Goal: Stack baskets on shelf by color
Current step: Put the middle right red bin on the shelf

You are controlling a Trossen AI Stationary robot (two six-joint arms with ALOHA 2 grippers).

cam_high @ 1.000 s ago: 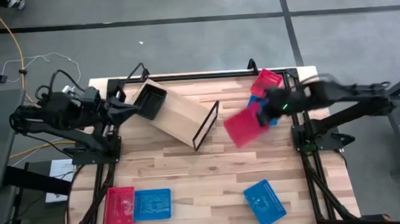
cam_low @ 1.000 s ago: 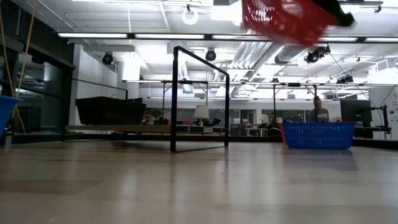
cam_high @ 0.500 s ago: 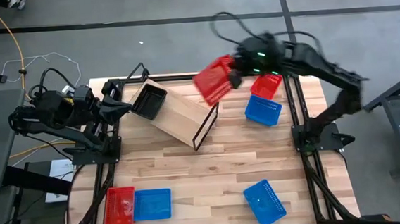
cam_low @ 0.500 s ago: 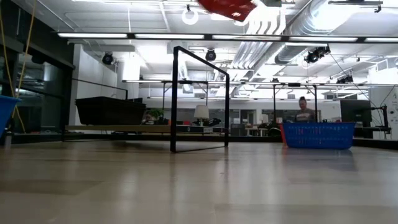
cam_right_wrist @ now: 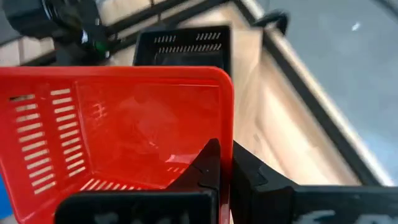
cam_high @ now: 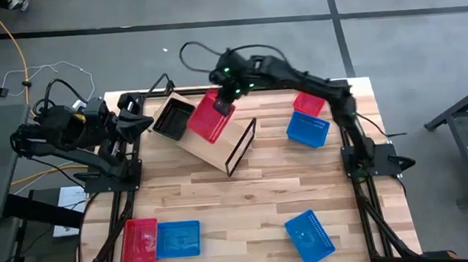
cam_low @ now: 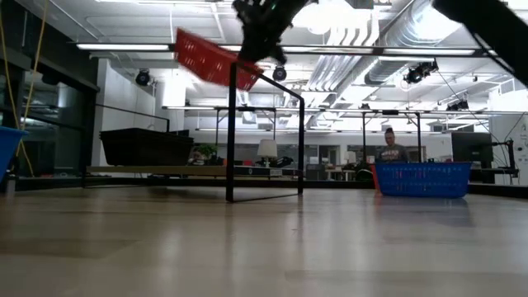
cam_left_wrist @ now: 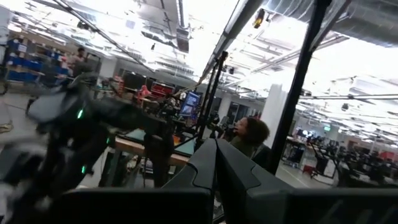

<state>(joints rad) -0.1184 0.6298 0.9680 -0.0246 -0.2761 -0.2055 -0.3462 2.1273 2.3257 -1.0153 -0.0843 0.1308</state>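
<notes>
My right gripper (cam_high: 224,107) reaches across to the light-wood shelf (cam_high: 218,144) and is shut on a red basket (cam_high: 208,119), which hangs above the shelf's middle. The low view shows this basket (cam_low: 213,61) tilted, high above the shelf (cam_low: 165,171). A black basket (cam_high: 174,119) sits with its bottom on the shelf's far-left end. My left gripper (cam_high: 144,121) waits just left of it, shut, touching nothing. The shelf's black frame (cam_high: 242,147) marks its other end. My right gripper holds the red basket by one side wall's rim (cam_right_wrist: 227,134), near a corner. One finger (cam_right_wrist: 208,163) is inside the basket and the other outside. The fingers come from above, slanting from the table's right. The basket is lifted clear and tilted.
A red basket (cam_high: 308,103) and a blue one (cam_high: 306,128) lie near the far right corner. Another blue basket (cam_high: 309,235) lies near the right front. A red basket (cam_high: 139,241) and a blue one (cam_high: 178,239) sit side by side at the near left.
My right gripper has swung the red basket from the table's far right side up and over toward the left, then down above the shelf; the basket has turned about on the way. My left gripper has drawn back a little from the black basket.
</notes>
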